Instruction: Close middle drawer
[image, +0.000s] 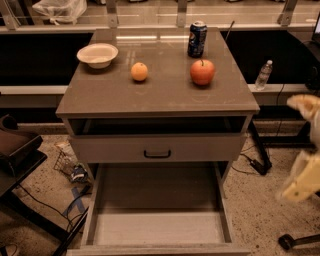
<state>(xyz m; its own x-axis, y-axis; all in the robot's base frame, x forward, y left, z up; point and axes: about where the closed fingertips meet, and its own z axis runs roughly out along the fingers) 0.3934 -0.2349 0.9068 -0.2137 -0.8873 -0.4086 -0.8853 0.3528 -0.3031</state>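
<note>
The middle drawer (157, 220) is pulled far out toward me, with its pale floor bare and its front edge at the bottom of the view. Above it, the drawer nearest the tabletop (200, 148) shows its grey-tan front and black bar handle (157, 153), with a dark gap under the tabletop. The lowest drawer is hidden beneath the open one. My gripper (300, 182) is a pale shape at the right edge. It hangs to the right of the cabinet, higher than the tabletop, and is apart from it.
On the tabletop (165, 95) stand a white bowl (97, 54), an orange (139, 71), a red apple (202, 72) and a soda can (197, 39). A water bottle (263, 75) stands at the back right. Cables and clutter (72, 167) lie on the floor at the left, and a dark chair (17, 150) is at the far left.
</note>
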